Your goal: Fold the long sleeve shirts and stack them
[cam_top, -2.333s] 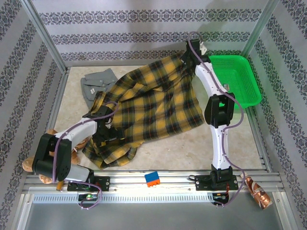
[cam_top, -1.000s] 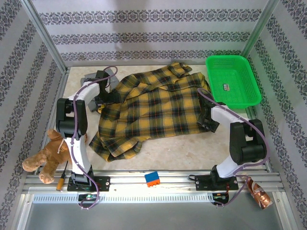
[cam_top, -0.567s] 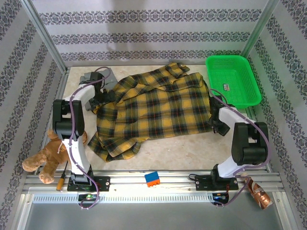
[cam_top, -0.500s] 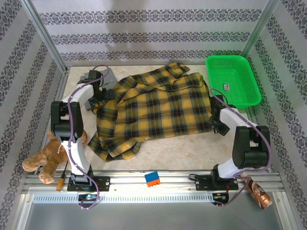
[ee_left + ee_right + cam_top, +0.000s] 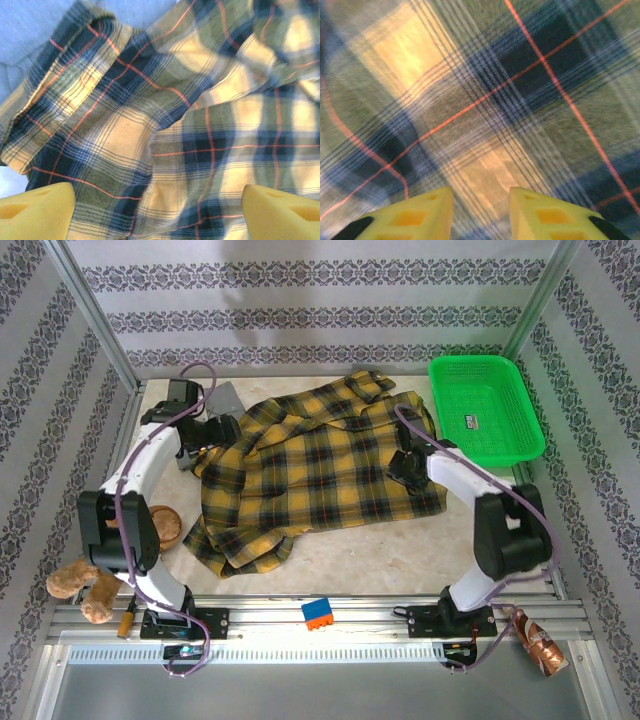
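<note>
My left fingers (image 5: 35, 210) stand wide over the plaid flannel's (image 5: 320, 470) far-left edge, where a folded band of it lies against the grey shirt (image 5: 226, 397). I should drop onto that band and bite only plaid, so the grey one does not come along. The flannel sprawls rumpled across the counter (image 5: 380, 550). My right fingers (image 5: 415, 215) sit narrow just above its right part, and I cannot tell whether they hold cloth. They need a real edge, not flat weave, for an even lift.
</note>
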### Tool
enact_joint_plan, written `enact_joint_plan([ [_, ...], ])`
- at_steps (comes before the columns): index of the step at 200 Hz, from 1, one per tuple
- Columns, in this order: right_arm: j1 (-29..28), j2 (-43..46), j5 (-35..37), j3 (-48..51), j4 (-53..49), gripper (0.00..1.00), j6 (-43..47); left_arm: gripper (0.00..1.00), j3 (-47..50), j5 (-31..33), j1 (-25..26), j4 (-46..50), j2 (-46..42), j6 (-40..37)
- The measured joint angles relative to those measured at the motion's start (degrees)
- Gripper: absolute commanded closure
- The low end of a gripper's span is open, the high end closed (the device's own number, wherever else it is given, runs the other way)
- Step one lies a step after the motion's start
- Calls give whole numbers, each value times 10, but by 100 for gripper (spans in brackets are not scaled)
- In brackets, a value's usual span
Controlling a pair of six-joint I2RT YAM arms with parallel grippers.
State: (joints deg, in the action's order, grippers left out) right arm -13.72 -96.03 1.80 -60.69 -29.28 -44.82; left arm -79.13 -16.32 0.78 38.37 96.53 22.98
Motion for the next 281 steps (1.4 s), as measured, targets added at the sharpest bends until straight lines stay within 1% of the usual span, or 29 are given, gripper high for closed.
enact_joint_plan([
  [21,0,-62,7,-18,3,69,-21,14,-12,0,18,0,54,-11],
  [36,1,-96,25,-39,-6,69,-37,14,-26,0,35,-2,85,-12],
  [66,4,-117,71,-83,-30,69,-63,14,-47,-2,55,-14,126,-3],
  [96,30,-118,100,-89,-53,69,-81,13,-87,10,55,-18,172,5],
  [116,57,-113,111,-64,-56,70,-91,13,-116,27,55,-17,209,7],
  [129,70,-103,115,-48,-59,75,-94,13,-132,42,55,-18,234,9],
  [138,78,-93,120,-38,-61,74,-94,13,-141,52,54,-18,250,11],
  [147,85,-87,123,-29,-63,77,-95,13,-148,61,52,-17,264,13],
  [174,105,-66,125,-2,-63,74,-95,12,-170,78,48,-18,272,25],
  [187,116,-57,126,10,-65,74,-95,9,-172,78,45,-20,272,33],
  [210,133,-41,126,26,-65,69,-93,5,-172,61,41,-36,271,55],
  [237,130,-1,122,31,-56,52,-82,1,-163,29,40,-62,245,85],
  [257,101,38,105,19,-46,44,-58,0,-149,11,40,-65,186,92],
  [281,44,52,75,-28,-42,36,-25,0,-140,0,40,-38,78,84],
])
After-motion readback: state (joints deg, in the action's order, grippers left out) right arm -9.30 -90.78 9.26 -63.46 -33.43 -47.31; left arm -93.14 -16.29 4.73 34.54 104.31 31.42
